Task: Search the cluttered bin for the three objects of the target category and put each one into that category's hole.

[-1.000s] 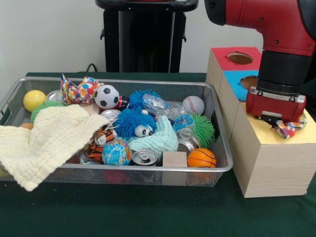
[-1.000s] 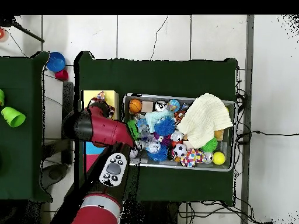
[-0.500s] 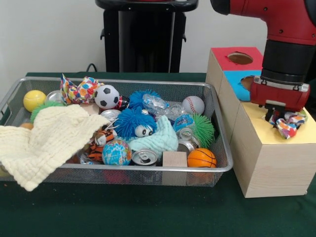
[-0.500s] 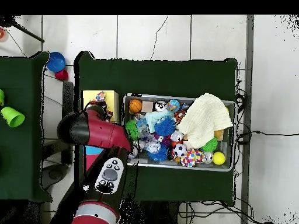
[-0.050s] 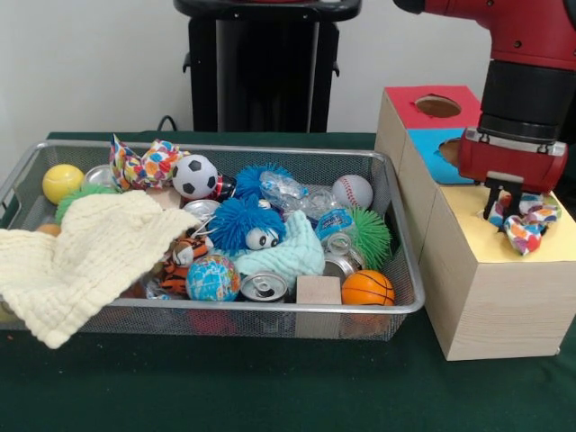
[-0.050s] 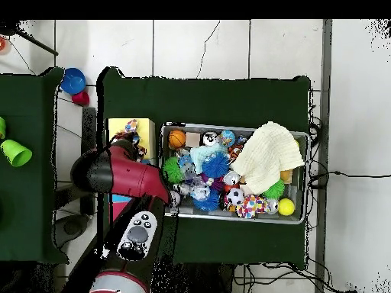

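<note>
hand (image 5: 504, 209) over colourful cloth (image 5: 527, 225), yellow box top (image 5: 477, 236)

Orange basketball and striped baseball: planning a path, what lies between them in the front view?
Between the orange basketball and white baseball sits a green spiky ball, shown in the front view.

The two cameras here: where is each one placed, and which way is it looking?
Front view: sits across the table, facing the robot; looks down at an angle at the wire bin and wooden box. The red arm enters from above, its end effector over the box's yellow top.
Overhead view: hangs above, looking straight down; the arm reaches up from the bottom edge.
Shared: bin, box, yellow cloth, soccer ball, arm.
</note>
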Motion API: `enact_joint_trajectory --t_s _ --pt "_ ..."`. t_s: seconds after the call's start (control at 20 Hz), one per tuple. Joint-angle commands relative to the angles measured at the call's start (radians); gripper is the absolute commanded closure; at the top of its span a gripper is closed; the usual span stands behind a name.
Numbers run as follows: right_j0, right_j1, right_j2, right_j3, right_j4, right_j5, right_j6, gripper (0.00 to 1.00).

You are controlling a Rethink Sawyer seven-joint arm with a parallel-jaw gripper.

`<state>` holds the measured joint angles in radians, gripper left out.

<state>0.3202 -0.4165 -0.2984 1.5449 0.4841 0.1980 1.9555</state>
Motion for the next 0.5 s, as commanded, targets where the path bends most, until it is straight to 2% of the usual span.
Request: enact_joint_trajectory --t_s 0.05,0.35,0.4,0.5 --pt "-0.005 0.029 -0.005 0.066 -0.039 0.142 0.152 1.0" --pt "-0.004 0.034 -0.012 0.06 -0.044 0.148 0.145 1.0" --pt "-0.013 0.029 -0.001 0.065 -0.043 0.15 0.141 0.0" --pt "-0.013 0.027 0.001 0.066 -0.042 0.144 0.142 0.0"
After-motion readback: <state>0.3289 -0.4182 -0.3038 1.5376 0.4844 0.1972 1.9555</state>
